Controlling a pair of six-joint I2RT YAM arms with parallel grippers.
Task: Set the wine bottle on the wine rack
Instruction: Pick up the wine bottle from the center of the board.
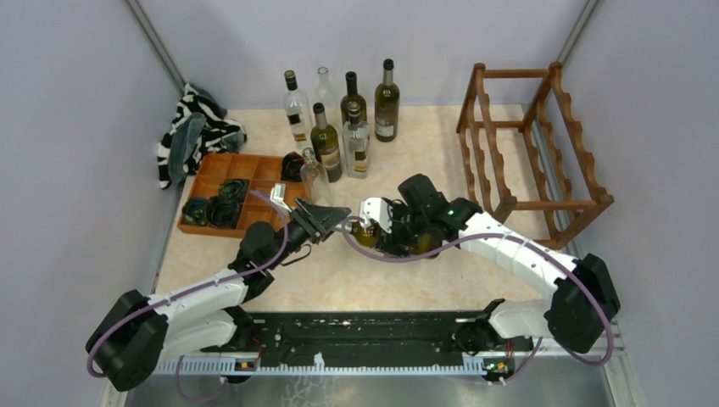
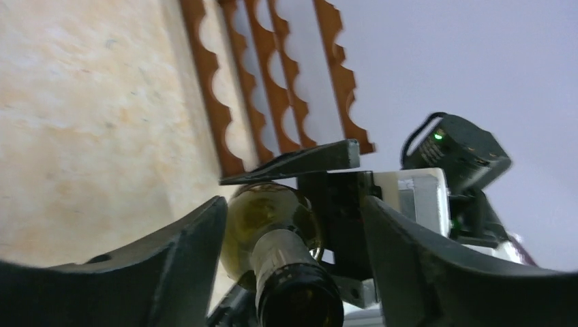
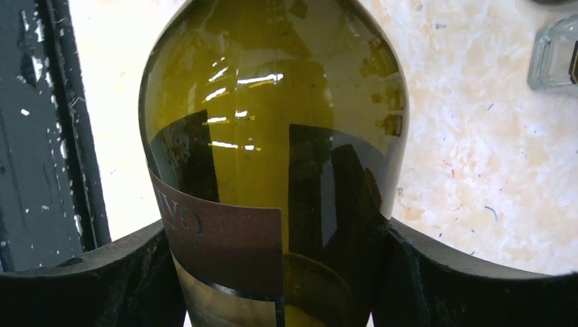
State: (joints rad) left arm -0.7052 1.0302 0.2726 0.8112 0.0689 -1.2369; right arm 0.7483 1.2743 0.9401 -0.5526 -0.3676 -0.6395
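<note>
The green wine bottle point(image 1: 366, 231) lies on its side, held just above the middle of the table between the two arms. In the right wrist view my right gripper point(image 3: 276, 272) is shut on its labelled body point(image 3: 272, 122), with both fingers pressed against the glass. My left gripper point(image 2: 293, 259) is open around the neck point(image 2: 290, 272), which points at the camera with a gap on each side. The dark reddish-brown wine rack point(image 1: 543, 144) stands at the back right with no bottles on it. Its scalloped rails point(image 2: 272, 88) show beyond the bottle in the left wrist view.
Several upright bottles point(image 1: 339, 119) stand at the back centre. A clear one point(image 1: 315, 178) stands nearest the grippers. An orange-brown compartment tray point(image 1: 233, 195) and a striped cloth point(image 1: 191, 131) sit at the left. A clear glass bottle point(image 3: 555, 58) shows beside the held bottle.
</note>
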